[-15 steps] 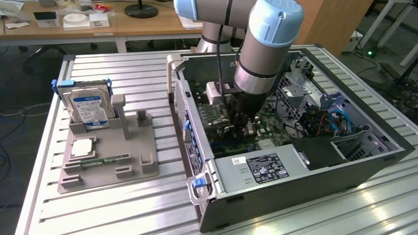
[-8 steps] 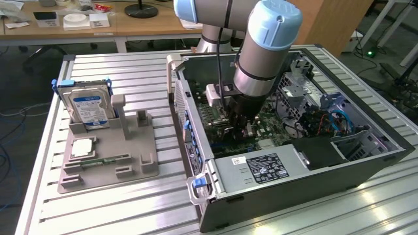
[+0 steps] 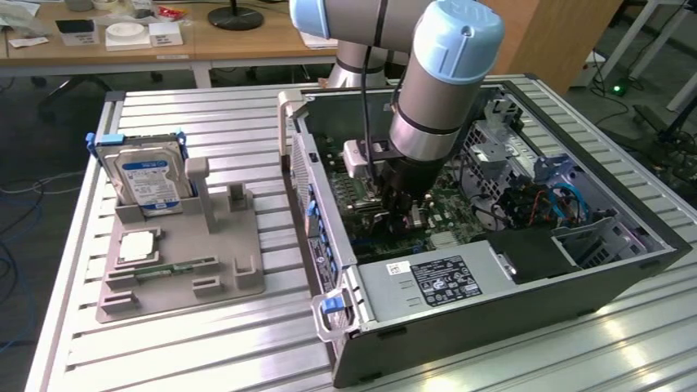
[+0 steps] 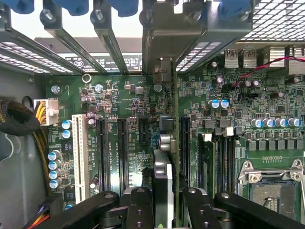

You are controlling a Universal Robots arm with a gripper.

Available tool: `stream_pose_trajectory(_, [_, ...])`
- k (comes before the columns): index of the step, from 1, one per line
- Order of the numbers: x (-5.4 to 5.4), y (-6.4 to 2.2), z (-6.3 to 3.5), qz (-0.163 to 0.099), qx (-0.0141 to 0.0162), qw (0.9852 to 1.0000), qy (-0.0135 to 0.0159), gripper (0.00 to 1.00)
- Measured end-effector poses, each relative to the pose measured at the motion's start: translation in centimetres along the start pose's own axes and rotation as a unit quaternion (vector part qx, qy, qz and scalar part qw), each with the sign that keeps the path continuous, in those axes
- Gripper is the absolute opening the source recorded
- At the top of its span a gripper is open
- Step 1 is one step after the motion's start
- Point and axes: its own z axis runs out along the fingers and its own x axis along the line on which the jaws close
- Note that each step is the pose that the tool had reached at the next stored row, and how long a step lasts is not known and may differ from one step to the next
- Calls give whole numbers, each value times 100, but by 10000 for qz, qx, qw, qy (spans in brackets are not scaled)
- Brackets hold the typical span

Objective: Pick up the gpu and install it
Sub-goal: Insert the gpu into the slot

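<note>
One tool [image 4: 163, 202] clamped on upright gpu [image 4: 162, 179], just above motherboard [image 4: 119, 105] slots.

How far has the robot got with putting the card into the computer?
Picking up looks done: the tool is shut on the thin green gpu card with a black cooler, held edge-on inside the open grey computer case. In hand: the card hangs over the long black slots of the green motherboard. Left: seating it, though whether it already touches a slot cannot be told.
</note>
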Motion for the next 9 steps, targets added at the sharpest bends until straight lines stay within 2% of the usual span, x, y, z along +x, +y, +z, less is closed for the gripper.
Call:
stream_pose_trajectory(4, [-2, 1, 5, 1, 3, 10000, -6, 29])
stream_pose_trajectory(5, [-1, 1, 1, 1, 1, 10000, -2, 36])
stream_pose_trajectory(9, [-2, 0, -40, -1, 9, 10000, -1, 36])
